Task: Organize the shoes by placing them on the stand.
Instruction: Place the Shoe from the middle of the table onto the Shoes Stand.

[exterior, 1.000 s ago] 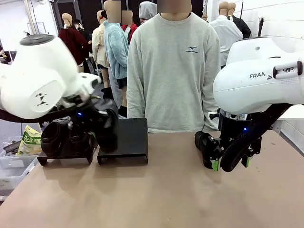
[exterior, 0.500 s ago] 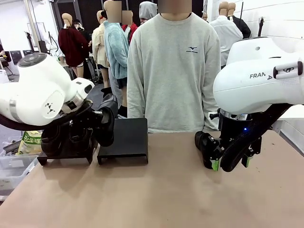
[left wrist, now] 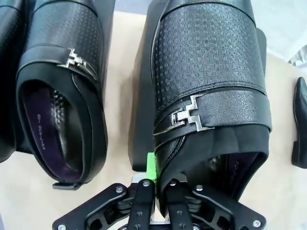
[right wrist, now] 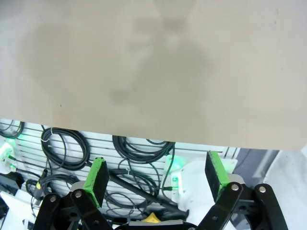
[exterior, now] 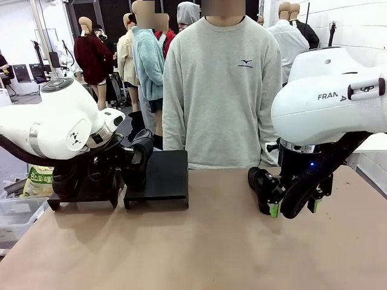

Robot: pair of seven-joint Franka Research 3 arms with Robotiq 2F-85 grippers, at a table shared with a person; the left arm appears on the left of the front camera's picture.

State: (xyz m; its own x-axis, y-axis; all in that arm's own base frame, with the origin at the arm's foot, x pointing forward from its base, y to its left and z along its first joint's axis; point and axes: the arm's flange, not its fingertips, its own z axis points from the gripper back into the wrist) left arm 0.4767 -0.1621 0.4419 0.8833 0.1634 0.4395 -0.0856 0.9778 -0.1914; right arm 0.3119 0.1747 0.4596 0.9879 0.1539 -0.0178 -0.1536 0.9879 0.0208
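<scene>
Left gripper (left wrist: 154,184) clamped on shoe's (left wrist: 208,86) heel rim – shoe over black stand (exterior: 158,176). Second shoe (left wrist: 62,91) alongside (buckled too). Right gripper (right wrist: 157,178) agape – person (exterior: 221,84) behind table (exterior: 199,248).

A robotics lab or test hall: a plain brown counter (exterior: 199,241), bundled cables (right wrist: 139,153) on a slatted wall panel, office chairs (exterior: 37,72) at 10 o'clock.
</scene>
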